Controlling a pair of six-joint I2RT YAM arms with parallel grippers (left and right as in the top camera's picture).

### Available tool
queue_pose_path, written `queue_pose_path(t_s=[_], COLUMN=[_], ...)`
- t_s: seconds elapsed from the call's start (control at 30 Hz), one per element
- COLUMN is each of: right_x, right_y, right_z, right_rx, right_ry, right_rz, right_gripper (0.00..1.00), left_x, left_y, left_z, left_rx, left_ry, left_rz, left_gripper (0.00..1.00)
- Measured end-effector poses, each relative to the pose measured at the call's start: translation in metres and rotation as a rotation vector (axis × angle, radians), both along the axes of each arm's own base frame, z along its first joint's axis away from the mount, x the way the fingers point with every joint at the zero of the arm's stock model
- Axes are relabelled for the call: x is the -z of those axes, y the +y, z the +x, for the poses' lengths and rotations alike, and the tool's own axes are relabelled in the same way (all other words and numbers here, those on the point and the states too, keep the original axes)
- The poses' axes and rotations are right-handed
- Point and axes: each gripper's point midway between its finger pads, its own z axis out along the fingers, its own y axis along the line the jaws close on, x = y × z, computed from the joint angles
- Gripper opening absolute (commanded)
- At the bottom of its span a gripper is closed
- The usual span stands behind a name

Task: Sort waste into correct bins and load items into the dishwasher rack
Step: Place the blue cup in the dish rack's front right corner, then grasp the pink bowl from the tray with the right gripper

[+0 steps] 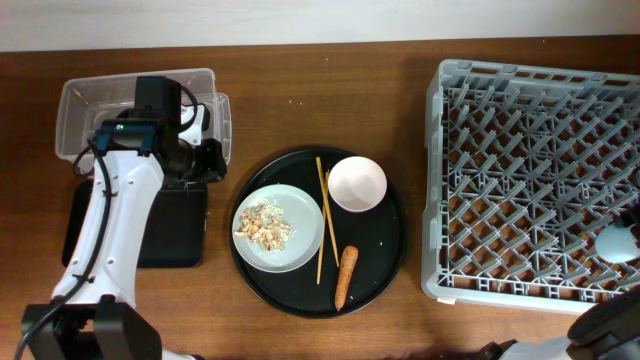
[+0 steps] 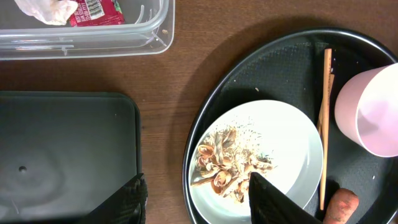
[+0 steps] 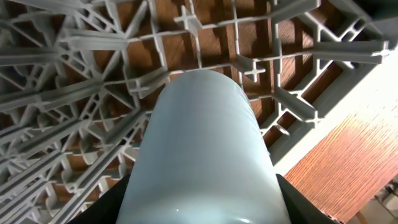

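My left gripper [image 2: 199, 202] is open and empty, over the wood between the shallow black tray [image 2: 62, 155] and the round tray. In the overhead view it [image 1: 190, 160] sits by the clear tub [image 1: 90, 110]. The red-and-white wrapper [image 2: 68, 11] lies in the tub. The grey-green plate [image 1: 277, 228] holds the food scraps [image 1: 264, 224]. The chopsticks [image 1: 323, 215], white bowl [image 1: 357, 184] and carrot [image 1: 345, 275] lie beside it. My right gripper [image 3: 202, 205] is shut on the blue cup [image 3: 202, 149], low over the dishwasher rack [image 1: 530, 180] near its right edge [image 1: 617, 242].
The plate, bowl, chopsticks and carrot all rest on a big round black tray [image 1: 385, 260] in the middle of the wooden table. The left arm [image 1: 105, 230] stretches over the shallow black tray. The rack's grey pegs [image 3: 74, 74] stand close under the cup.
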Motion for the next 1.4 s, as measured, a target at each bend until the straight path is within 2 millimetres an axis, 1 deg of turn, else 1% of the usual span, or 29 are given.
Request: queue_pose_path(t_s=[0.03, 0.07, 0.1, 0.13, 0.3, 0.43, 0.47, 0.5, 0.53, 0.57, 0.6, 0.63, 0.67, 0.7, 0.73, 0.77, 0.83, 0.87, 0.9, 0.93, 0.97, 1.0, 1.07, 1.1, 1.2, 1.27, 1.3, 1.33, 1.4], right_x=[0.014, 0.022, 0.034, 0.038, 0.039, 0.038, 0.034, 0.018, -0.016, -0.037, -0.057, -0.074, -0.082, -0.084, -0.085, -0.087, -0.088, -0.085, -0.077, -0.059, -0.04, -0.013, 0.013, 0.043, 0.091, 0.098, 0.098, 0.099, 0.103], right_y=[0.0, 0.0, 0.0, -0.001, 0.002, 0.008, 0.013, 0.015, 0.021, 0.034, 0.053, 0.083, 0.115, 0.174, 0.199, 0.233, 0.299, 0.328, 0.35, 0.373, 0.387, 0.4, 0.404, 0.403, 0.402, 0.402, 0.402, 0.402, 0.405], right_z=[-0.001, -0.001, -0.002, -0.002, -0.004, -0.004, -0.004, 0.004, 0.023, 0.035, 0.054, 0.076, 0.091, 0.113, 0.12, 0.132, 0.143, 0.148, 0.149, 0.156, 0.158, 0.162, 0.166, 0.167, 0.164, 0.166, 0.166, 0.166, 0.162], right_rx=[0.001, 0.001, 0.003, -0.001, 0.001, 0.0, -0.003, -0.025, -0.085, -0.156, -0.254, -0.384, -0.499, -0.701, -0.78, -0.891, -1.085, -1.165, -1.218, -1.269, -1.297, -1.308, -1.298, -1.28, -1.263, -1.259, -1.259, -1.261, -1.263], right_ry=[0.032, 0.051, 0.077, 0.086, 0.096, 0.092, 0.087, 0.047, -0.042, -0.077, -0.127, -0.171, -0.193, -0.207, -0.213, -0.24, -0.277, -0.291, -0.279, -0.253, -0.215, -0.153, -0.093, -0.018, 0.098, 0.103, 0.104, 0.103, 0.115], right_rz=[0.033, 0.056, 0.083, 0.089, 0.101, 0.128, 0.148, 0.142, 0.102, 0.092, 0.063, 0.04, 0.041, 0.067, 0.072, 0.061, 0.067, 0.07, 0.086, 0.107, 0.128, 0.153, 0.164, 0.19, 0.227, 0.226, 0.226, 0.225, 0.226], right_gripper=[0.51, 0.59, 0.65, 0.68, 0.79, 0.77, 0.76, 0.75, 0.75, 0.75, 0.75, 0.75, 0.74, 0.72, 0.71, 0.71, 0.7, 0.69, 0.67, 0.65, 0.63, 0.6, 0.54, 0.52, 0.38, 0.38, 0.35, 0.28, 0.24], left_x=[0.0, 0.0, 0.0, 0.0, 0.0, 0.0, 0.0, 0.0, 0.001, 0.001, 0.001, 0.001, 0.001, 0.001, 0.002, 0.002, 0.003, 0.003, 0.003, 0.003, 0.003, 0.003, 0.003, 0.003, 0.003, 0.003, 0.003, 0.003, 0.003], left_y=[0.0, 0.0, 0.0, 0.0, 0.0, 0.0, 0.0, 0.0, 0.0, 0.0, 0.0, 0.0, 0.0, 0.0, 0.0, 0.0, 0.0, 0.0, 0.0, 0.0, 0.0, 0.0, 0.0, 0.0, 0.0, 0.0, 0.0, 0.0, 0.0], left_z=[0.0, 0.0, 0.0, 0.0, -0.001, -0.001, -0.001, -0.001, -0.001, -0.002, -0.002, -0.002, -0.003, -0.005, -0.006, -0.007, -0.009, -0.009, -0.01, -0.01, -0.01, -0.01, -0.01, -0.01, -0.01, -0.01, -0.01, -0.01, -0.01], left_rx=[0.0, 0.0, 0.0, 0.0, 0.0, 0.0, 0.0, 0.0, 0.0, -0.001, -0.001, 0.0, 0.0, 0.0, 0.0, 0.0, 0.0, 0.0, 0.0, 0.0, 0.0, 0.0, 0.0, 0.0, 0.0, 0.0, 0.0, 0.0, 0.0], left_ry=[0.0, 0.0, 0.001, 0.001, 0.005, 0.005, 0.005, 0.005, 0.006, 0.007, 0.009, 0.011, 0.012, 0.019, 0.024, 0.03, 0.038, 0.04, 0.041, 0.041, 0.042, 0.042, 0.042, 0.042, 0.042, 0.042, 0.042, 0.042, 0.042], left_rz=[0.0, 0.0, 0.0, 0.0, 0.0, 0.0, 0.0, 0.0, 0.0, 0.001, 0.0, 0.001, 0.0, 0.0, 0.001, 0.001, 0.001, 0.002, 0.001, 0.001, 0.001, 0.001, 0.001, 0.001, 0.001, 0.001, 0.001, 0.001, 0.001], left_gripper=[0.52, 0.52, 0.52, 0.52, 0.52, 0.54, 0.54, 0.62, 0.64, 0.64, 0.64, 0.64, 0.64, 0.64, 0.64, 0.64, 0.64, 0.64, 0.64, 0.64, 0.64, 0.64, 0.64, 0.64, 0.64, 0.64, 0.64, 0.64, 0.64])
